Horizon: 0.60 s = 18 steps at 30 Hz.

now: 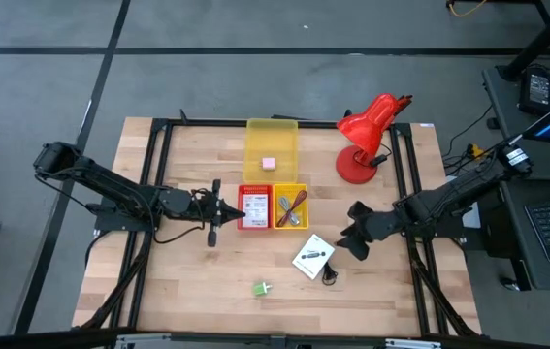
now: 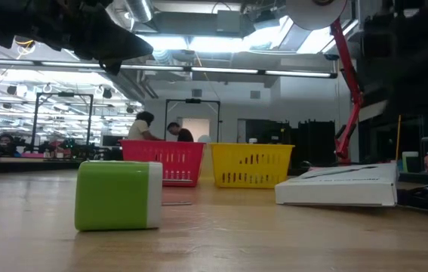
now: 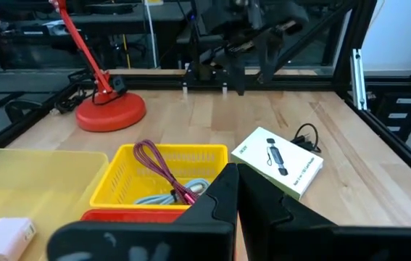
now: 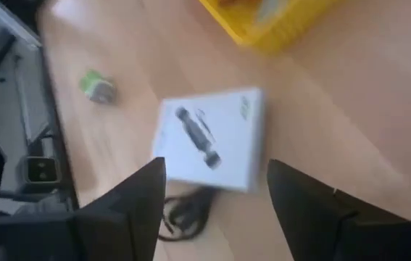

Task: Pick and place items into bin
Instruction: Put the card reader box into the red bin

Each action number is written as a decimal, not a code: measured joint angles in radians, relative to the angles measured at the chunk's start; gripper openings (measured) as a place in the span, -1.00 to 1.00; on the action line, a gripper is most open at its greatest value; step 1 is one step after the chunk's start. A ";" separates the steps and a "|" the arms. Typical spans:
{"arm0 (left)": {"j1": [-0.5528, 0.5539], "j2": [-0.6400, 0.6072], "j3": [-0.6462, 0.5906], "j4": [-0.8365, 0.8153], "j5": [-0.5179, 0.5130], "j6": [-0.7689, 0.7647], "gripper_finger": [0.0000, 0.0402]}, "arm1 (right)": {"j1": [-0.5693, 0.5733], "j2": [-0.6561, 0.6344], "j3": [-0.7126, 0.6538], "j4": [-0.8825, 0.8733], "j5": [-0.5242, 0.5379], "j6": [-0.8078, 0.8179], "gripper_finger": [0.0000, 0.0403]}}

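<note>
Right wrist view: packet (image 4: 211, 138) beneath end effector (image 4: 216, 190)

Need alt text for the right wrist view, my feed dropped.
The right end effector, fingers open, hovers over a white printed box lying flat on the wooden table. A black cable lies beside the box, a green block farther off, and a yellow basket at the frame's edge.

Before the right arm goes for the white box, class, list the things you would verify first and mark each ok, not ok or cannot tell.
1. Right gripper open: ok.
2. Right gripper lined up with the white box: ok, box lies ahead between the fingers.
3. Black cable clear of the box: not ok, beside its edge.
4. Yellow basket has room: cannot tell, already holds cables.
5. Left gripper out of the way: ok, beside the red basket.
</note>
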 joint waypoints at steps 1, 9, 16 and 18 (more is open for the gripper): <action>0.000 0.000 0.000 0.000 0.000 -0.001 -0.99 | 0.000 0.000 0.000 -0.030 -0.020 0.034 0.10; 0.000 0.000 0.000 0.000 0.000 -0.015 -0.99 | 0.000 -0.001 -0.094 0.047 -0.041 0.151 0.09; 0.000 0.000 0.000 0.000 0.045 -0.023 -0.98 | 0.000 -0.001 -0.249 0.309 -0.037 0.195 0.09; 0.000 0.000 0.000 0.000 0.045 -0.029 -0.98 | 0.000 -0.001 -0.284 0.389 -0.037 0.205 0.09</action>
